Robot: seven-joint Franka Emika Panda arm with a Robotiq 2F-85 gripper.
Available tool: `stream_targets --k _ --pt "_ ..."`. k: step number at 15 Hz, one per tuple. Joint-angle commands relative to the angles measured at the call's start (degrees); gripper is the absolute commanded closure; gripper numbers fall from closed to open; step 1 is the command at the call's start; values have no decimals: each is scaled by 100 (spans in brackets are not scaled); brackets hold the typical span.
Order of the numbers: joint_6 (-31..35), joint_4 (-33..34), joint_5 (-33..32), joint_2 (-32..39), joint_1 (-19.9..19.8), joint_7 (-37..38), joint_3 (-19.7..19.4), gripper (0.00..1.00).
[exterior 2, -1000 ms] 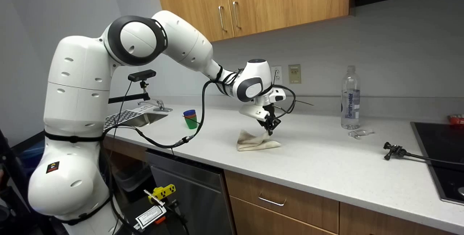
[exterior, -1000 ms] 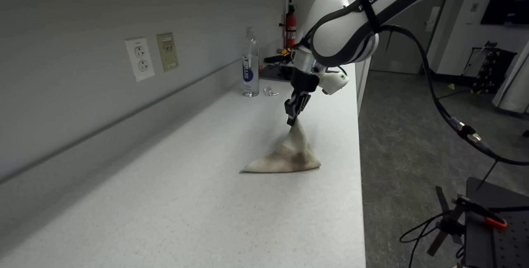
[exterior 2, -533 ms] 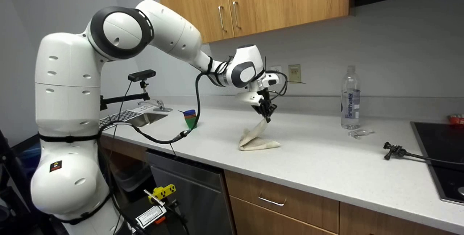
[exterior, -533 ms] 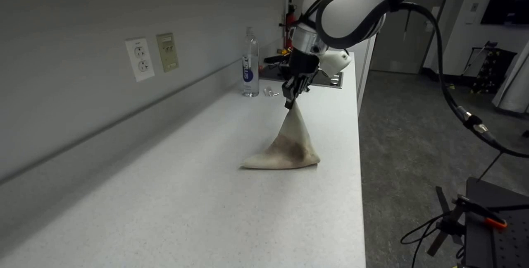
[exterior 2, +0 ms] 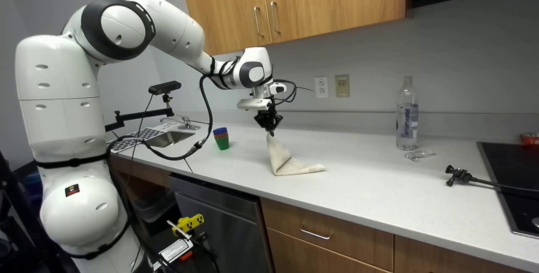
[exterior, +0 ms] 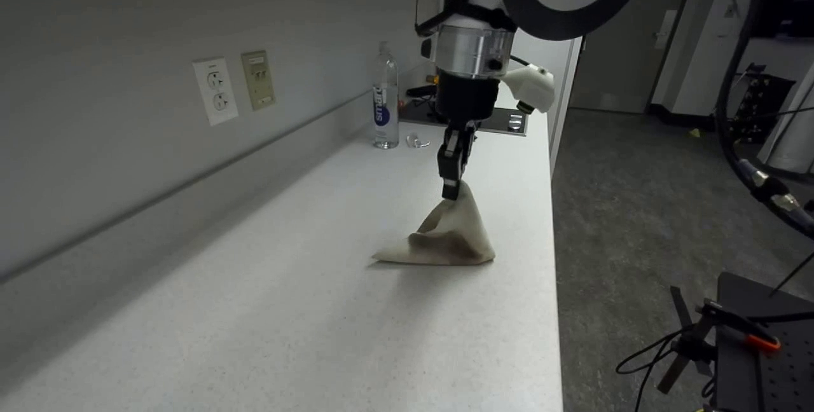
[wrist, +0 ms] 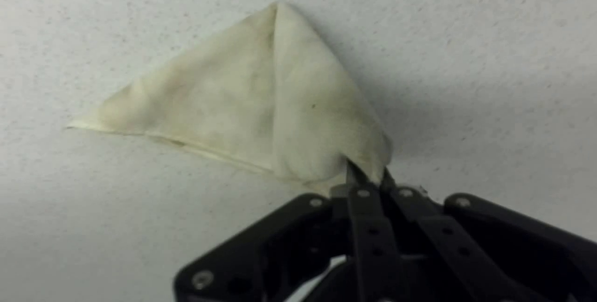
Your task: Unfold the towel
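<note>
The off-white towel with brownish stains lies folded on the white counter, with one corner pulled up. It shows in both exterior views (exterior: 448, 243) (exterior 2: 290, 165). In the wrist view the towel (wrist: 219, 92) forms a triangle with a folded flap on the right side. My gripper is shut on the raised corner and points down above the towel, in both exterior views (exterior: 451, 192) (exterior 2: 271, 133). In the wrist view the corner runs between the fingertips of the gripper (wrist: 371, 178). The rest of the towel rests on the counter. The pinched cloth itself is mostly hidden.
A water bottle (exterior 2: 407, 115) stands near the wall, with a small clear item (exterior 2: 418, 155) beside it. Stacked coloured cups (exterior 2: 221, 139) stand near the sink (exterior 2: 168, 139). A black mount (exterior 2: 459, 175) lies by the cooktop (exterior 2: 518, 180). The counter's front edge (exterior: 554, 259) drops to the floor.
My gripper has lifted the towel's corner, then carried it towards the robot's base side. The raised part leans that way now, while the rest of the towel has stayed on the counter.
</note>
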Motion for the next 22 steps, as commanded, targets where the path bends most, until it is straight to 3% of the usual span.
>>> stream_targets --k 1,10,11,13,17,22 --pt "-392 -299 44 -316 210 -305 189 99" --pt "-703 -641 -245 -415 586 -476 451 99" --pt "-777 -647 -321 -413 611 -483 456 72" --pt "-915 -658 -456 -426 644 -470 464 64" --pt "-1122 -601 -448 -454 658 -443 494 33" --pt "-174 -642 -1031 -357 650 -277 425 0"
